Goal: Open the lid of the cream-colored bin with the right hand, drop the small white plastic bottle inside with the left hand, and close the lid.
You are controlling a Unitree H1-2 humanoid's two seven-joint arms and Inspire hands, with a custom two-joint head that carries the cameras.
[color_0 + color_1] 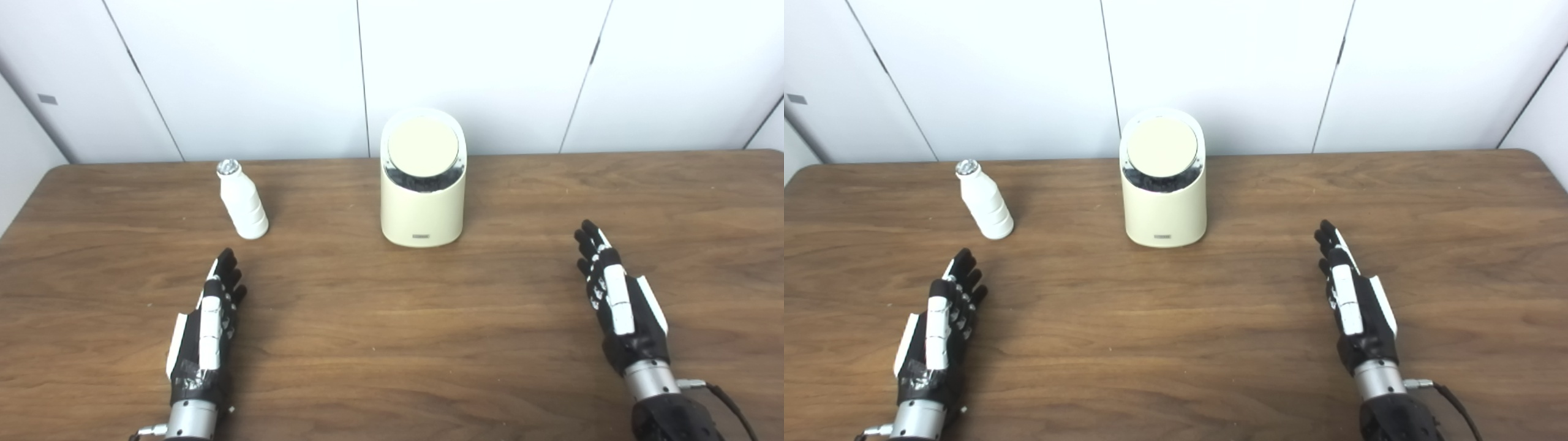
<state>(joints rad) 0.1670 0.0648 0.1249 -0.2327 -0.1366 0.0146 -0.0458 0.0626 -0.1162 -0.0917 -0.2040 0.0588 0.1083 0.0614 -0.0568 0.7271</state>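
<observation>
Just beyond the empty left hand (208,324), upright bottle (244,200)

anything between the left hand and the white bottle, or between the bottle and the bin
Nothing visible. Only bare table lies between the open left hand and the upright bottle, and between the bottle and the bin. The bin's lid looks mostly down, so the opening itself is covered.
</observation>
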